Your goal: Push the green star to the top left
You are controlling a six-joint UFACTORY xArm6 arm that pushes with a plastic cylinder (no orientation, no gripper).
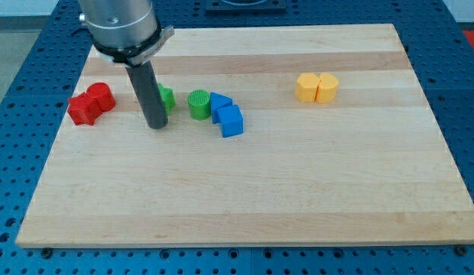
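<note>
My tip (157, 124), a bare rod with no pincer to release or clench, stood just in front of the half-hidden green star (166, 98) near the surface's (298, 191) left edge, seemingly placed to push it toward the top-left corner.

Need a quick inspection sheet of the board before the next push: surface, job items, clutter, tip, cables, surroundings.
Surface: wooden board, flat.
Job's things: green block, mostly hidden behind the rod; shape unclear.
Clutter: green cylinder touching two blue blocks; two red blocks at the view's left; two yellow blocks at the upper right.
Grippers: none; my tip sits just in front of the green block.
Cables: nothing seen.
Surroundings: blue perforated table.
</note>
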